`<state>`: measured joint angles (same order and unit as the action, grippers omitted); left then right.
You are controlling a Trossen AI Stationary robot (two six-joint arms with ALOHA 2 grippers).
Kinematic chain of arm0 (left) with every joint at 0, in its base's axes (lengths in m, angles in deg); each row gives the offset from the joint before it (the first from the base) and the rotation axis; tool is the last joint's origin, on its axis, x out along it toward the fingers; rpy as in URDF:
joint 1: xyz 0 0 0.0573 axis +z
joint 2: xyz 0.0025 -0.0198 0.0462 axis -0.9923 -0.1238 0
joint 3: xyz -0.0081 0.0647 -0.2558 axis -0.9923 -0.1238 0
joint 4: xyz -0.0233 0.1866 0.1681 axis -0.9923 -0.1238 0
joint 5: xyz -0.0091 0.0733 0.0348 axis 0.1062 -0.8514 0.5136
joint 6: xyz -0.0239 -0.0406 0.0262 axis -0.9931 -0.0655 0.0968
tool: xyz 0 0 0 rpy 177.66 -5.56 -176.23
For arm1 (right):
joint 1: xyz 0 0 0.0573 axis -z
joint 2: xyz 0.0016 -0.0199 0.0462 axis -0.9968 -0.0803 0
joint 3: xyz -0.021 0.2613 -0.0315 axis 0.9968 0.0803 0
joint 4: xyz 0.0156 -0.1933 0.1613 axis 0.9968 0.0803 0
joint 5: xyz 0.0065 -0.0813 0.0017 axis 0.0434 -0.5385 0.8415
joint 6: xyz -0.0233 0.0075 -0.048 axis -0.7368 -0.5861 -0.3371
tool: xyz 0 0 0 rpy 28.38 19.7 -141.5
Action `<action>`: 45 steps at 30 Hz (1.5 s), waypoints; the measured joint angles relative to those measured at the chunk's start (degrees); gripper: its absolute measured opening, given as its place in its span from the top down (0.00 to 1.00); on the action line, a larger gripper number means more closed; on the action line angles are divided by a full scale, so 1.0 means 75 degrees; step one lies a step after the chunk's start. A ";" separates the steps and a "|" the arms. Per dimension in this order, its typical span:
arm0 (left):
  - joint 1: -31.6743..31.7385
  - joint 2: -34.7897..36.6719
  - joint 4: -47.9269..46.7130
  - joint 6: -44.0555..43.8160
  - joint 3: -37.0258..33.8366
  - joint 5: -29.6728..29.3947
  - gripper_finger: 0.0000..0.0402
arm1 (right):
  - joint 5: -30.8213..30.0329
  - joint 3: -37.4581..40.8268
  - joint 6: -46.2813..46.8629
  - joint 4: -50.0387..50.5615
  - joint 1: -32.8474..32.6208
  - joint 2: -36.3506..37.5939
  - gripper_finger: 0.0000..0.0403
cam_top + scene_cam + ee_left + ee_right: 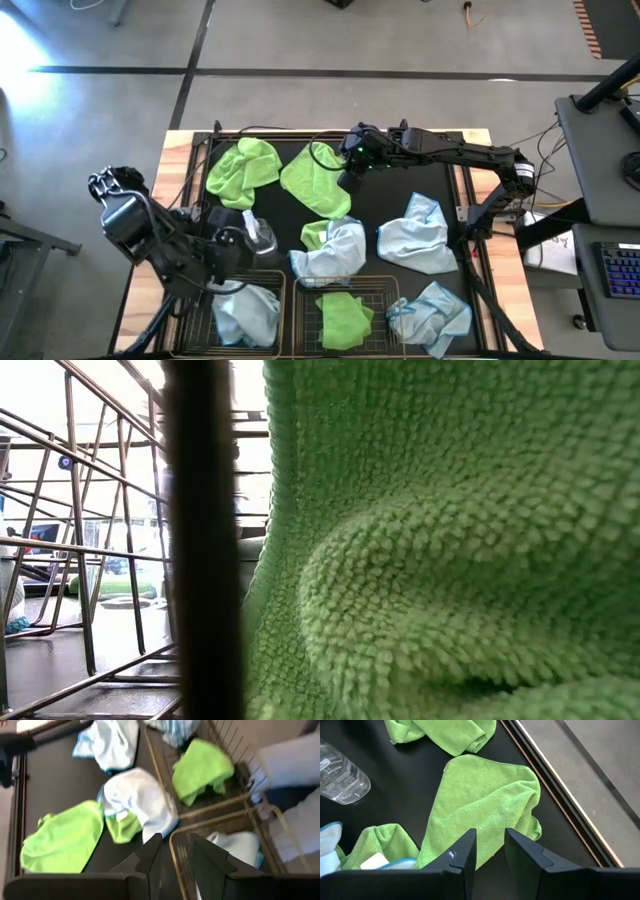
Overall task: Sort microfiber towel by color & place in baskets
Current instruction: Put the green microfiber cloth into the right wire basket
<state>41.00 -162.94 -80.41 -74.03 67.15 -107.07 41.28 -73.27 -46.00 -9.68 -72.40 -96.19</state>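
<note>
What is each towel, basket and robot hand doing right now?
Left basket: holds one pale blue towel.
Right basket: holds one green towel.
Far green towel: spread on the mat, right gripper open above it.
Left gripper: open, empty, over the left basket's edge.

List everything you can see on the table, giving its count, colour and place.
green microfiber towels: four, lime green; two on the table's far half, one under a blue towel at centre, one in the right-hand basket.
blue microfiber towels: four, pale blue; three on the table's centre and right side, one in the left-hand basket.
baskets: two, brass-coloured wire; side by side at the high view's bottom edge.
spray bottle: one, clear; left of centre.
table: one, black top, wooden border.
left gripper: one, dark, open; above the left-hand basket's edge.
right gripper: one, dark, open; over a green towel on the far half.
</note>
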 joint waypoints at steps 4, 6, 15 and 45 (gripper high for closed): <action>0.0000 -0.0009 0.0371 0.0000 0.0290 0.0003 0.80 | -0.0003 -0.0003 0.0000 0.0000 0.0001 0.0000 0.75; 0.0000 -0.0009 0.0630 0.0003 0.0397 0.0006 0.80 | -0.0003 -0.0003 0.0000 0.0000 0.0002 0.0000 0.75; 0.0000 -0.0051 0.1936 0.0001 0.0754 0.0012 0.80 | -0.0003 -0.0003 0.0000 -0.0003 0.0001 0.0000 0.78; 0.0074 -0.0172 0.2937 0.0926 0.0808 0.0008 0.80 | -0.0005 -0.0002 0.0000 -0.0006 0.0000 0.0000 0.78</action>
<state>41.55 -164.24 -58.38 -67.08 73.21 -107.01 41.24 -73.29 -46.00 -9.73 -72.40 -96.19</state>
